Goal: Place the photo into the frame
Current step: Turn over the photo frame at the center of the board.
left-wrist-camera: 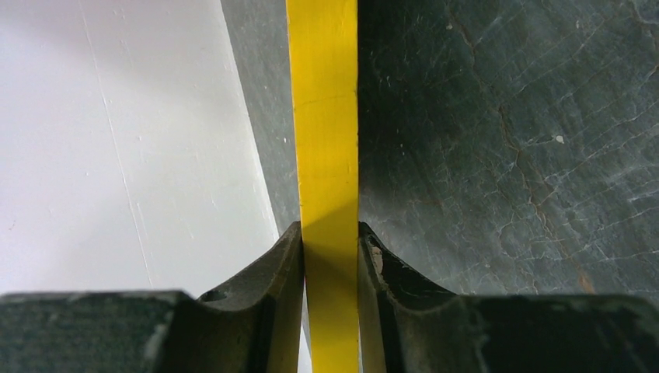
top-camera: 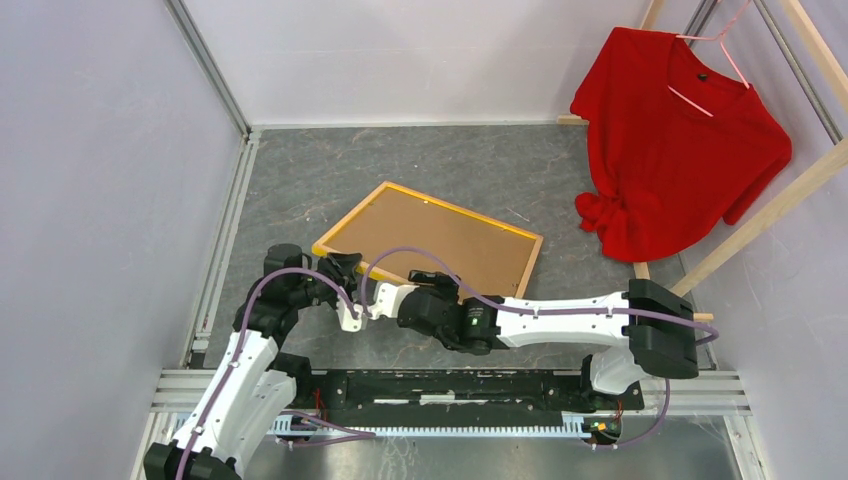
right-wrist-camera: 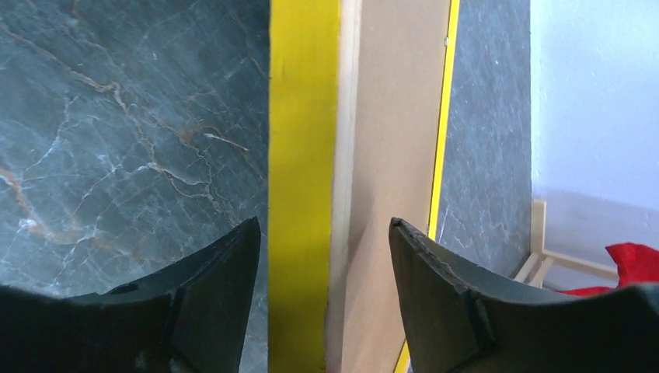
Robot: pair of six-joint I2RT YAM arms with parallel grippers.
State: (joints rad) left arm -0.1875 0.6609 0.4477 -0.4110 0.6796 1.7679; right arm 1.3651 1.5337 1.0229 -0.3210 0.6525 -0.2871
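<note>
At the near-left corner of the frame (top-camera: 460, 210), which is tilted back-up with its near side held off the bench (top-camera: 300, 170), my left pincer (left-wrist-camera: 330, 241) is clamped on its yellow rail, right pincer (right-wrist-camera: 325, 225) open astride the near rail, so I'd close it squarely before lifting further; photo's not in view.

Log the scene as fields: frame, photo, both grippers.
frame: tilted, near side held above table, brown backing panel facing up
photo: not visible
left gripper: shut on frame's yellow rail
right gripper: open, one finger either side of frame rail
other: red shirt hanging far right
</note>
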